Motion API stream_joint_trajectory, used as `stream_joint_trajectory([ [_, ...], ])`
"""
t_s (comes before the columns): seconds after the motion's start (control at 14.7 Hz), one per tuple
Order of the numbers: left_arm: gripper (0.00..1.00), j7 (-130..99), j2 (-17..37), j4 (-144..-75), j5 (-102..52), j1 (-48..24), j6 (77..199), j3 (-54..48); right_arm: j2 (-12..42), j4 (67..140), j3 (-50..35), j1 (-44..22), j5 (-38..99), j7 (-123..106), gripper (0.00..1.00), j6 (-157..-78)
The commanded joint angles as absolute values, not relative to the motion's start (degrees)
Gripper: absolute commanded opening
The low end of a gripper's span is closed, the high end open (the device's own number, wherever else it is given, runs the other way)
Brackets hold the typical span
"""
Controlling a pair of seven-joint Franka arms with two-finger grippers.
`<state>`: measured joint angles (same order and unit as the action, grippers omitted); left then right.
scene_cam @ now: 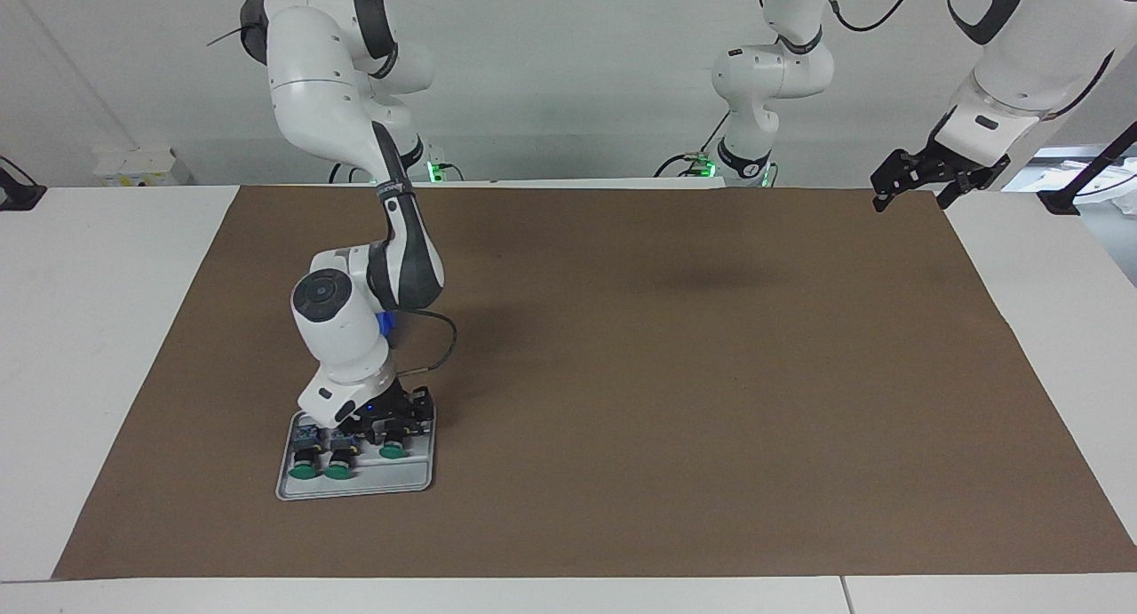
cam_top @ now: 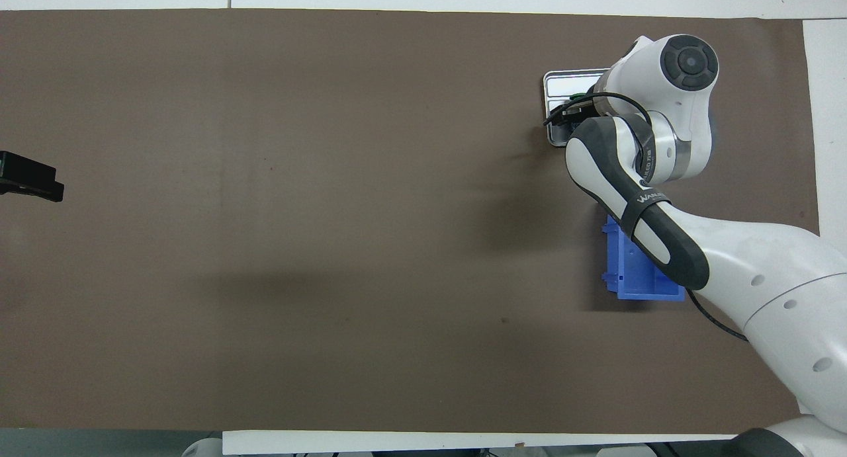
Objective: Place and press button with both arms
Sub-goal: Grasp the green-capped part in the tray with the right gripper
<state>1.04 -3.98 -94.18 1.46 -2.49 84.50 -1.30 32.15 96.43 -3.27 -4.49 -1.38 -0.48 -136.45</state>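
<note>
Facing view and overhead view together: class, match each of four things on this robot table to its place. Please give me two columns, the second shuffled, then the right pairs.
Things:
1. right gripper
2. left gripper
3. blue bin
4. three green-capped buttons

Places:
A. raised, over the brown mat at the left arm's end of the table
B. lying in the grey tray
C. down at the tray, right above the buttons
D. on the mat, nearer to the robots than the tray

Pairs: 1-C, 2-A, 3-D, 4-B
</note>
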Motion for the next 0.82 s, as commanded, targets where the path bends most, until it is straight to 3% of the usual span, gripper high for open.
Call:
stream_joint_trajectory([
  [0.0,1.00,0.79,-5.71,-95.98,0.88,-2.37,85.25,-1.23,30.85,97.91,-3.96,-3.43,-1.93,0.62,0.76,-137.02],
  [0.61,1.00,0.97,-5.71,-95.98,0.88,-2.55,86.13,-1.23,30.67,97.91,-3.96,-3.52,-1.58,0.70,0.75,-135.45],
  [0.75,1.00,0.97,-5.71,-95.98,0.88,-2.72,86.83,-1.23,30.67,97.04,-3.96,-3.60,-1.06,0.70,0.62,-132.64],
])
